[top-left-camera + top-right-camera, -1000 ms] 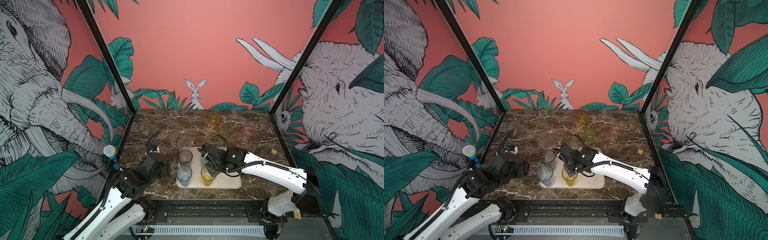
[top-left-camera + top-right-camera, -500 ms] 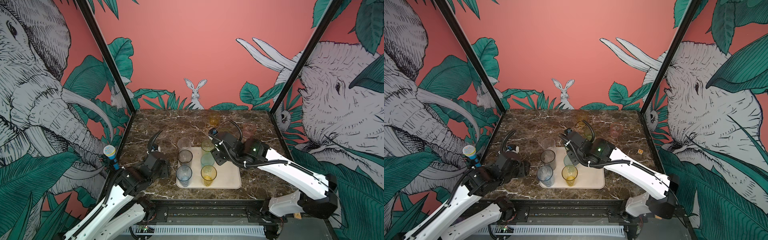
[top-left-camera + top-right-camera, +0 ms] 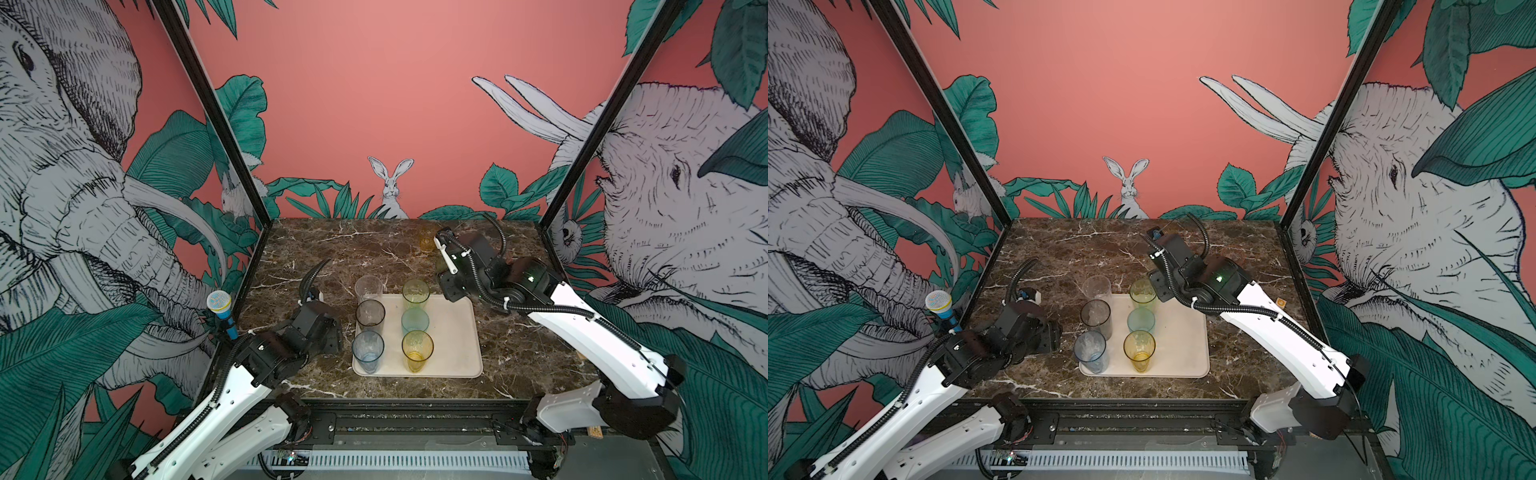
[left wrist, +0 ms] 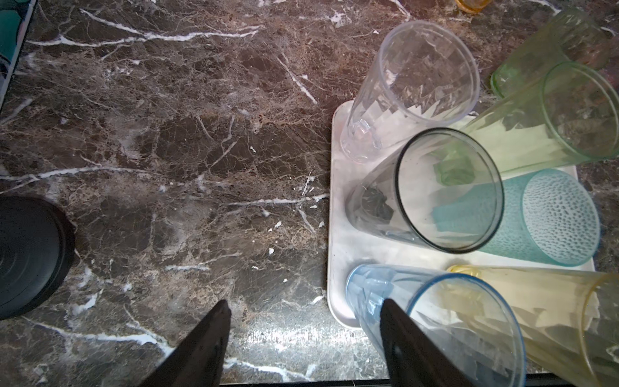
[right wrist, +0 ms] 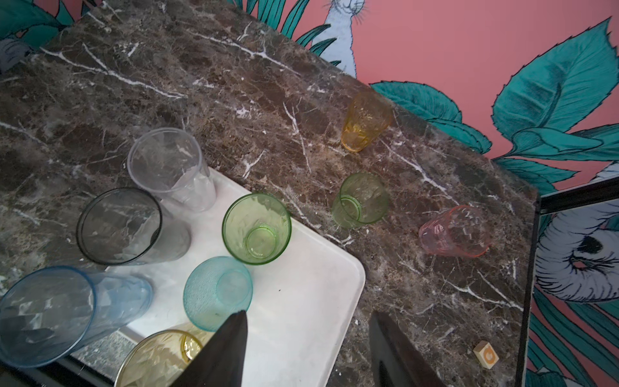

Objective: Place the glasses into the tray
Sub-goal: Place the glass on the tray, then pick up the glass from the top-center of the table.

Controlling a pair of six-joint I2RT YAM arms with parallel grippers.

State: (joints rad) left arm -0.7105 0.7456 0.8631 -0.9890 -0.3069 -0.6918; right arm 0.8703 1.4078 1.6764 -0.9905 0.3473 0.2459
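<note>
Right wrist: my right gripper [image 5: 307, 316] wide, empty; grabbing short green plastic tumbler [image 5: 360, 201], 1 o'clock off cream tray [image 5: 301, 295], cd topple pink tumbler [image 5: 454, 231].

The picture's edge cuts off the yellow glass [image 5: 150, 362].

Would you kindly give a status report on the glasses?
Left gripper, right gripper open. Six translucent tumblers in cream rectangular tray. Amber tumbler, short green tumbler, pink tumbler on table. Nothing blocking.

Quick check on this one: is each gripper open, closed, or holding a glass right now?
Left gripper: open, holding nothing.
Right gripper: open, holding nothing.
</note>
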